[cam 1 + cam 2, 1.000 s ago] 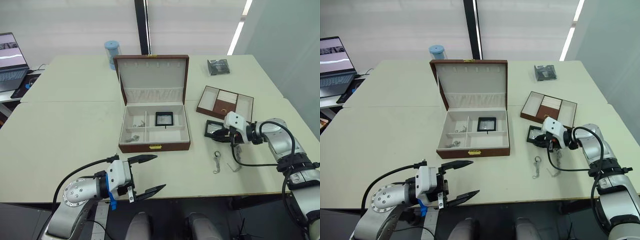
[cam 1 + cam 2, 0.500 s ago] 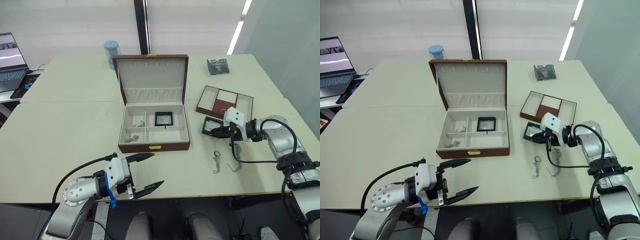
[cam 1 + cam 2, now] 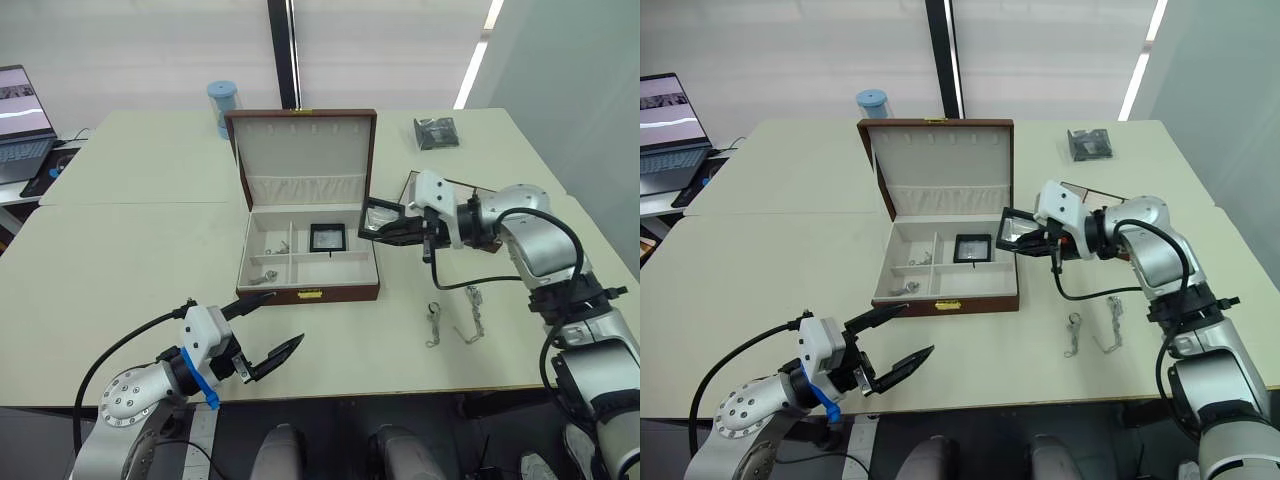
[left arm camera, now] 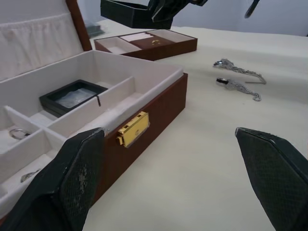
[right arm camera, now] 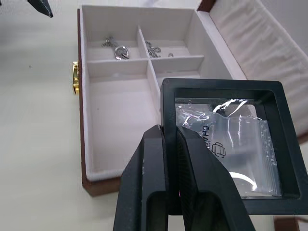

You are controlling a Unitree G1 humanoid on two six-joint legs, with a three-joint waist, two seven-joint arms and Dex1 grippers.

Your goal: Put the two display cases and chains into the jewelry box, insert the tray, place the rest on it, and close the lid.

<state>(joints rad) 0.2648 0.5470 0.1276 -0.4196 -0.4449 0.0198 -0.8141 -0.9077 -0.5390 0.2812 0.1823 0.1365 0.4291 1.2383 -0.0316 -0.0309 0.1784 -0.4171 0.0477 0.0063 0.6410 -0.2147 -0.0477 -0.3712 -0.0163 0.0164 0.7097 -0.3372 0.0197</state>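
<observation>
The jewelry box (image 3: 308,290) stands open mid-table, its lid (image 3: 303,158) upright behind it. One display case (image 3: 328,236) lies in its back right compartment. My right gripper (image 3: 392,233) is shut on the second display case (image 5: 226,134), holding it in the air over the box's right wall. Thin chains (image 5: 117,48) lie in the box's left compartments. Two more chains (image 3: 434,325) (image 3: 474,315) rest on the table to the right of the box. The tray (image 3: 470,208) sits behind my right arm. My left gripper (image 3: 270,328) hangs open near the table's front edge, holding nothing.
A blue-lidded jar (image 3: 224,105) stands behind the box on the left. A black pouch (image 3: 437,132) lies at the back right. A laptop (image 3: 22,120) is at the far left on a neighbouring table.
My right gripper has lifted the display case off the table and carried it left, up over the box's right wall. My left gripper has shifted left.
</observation>
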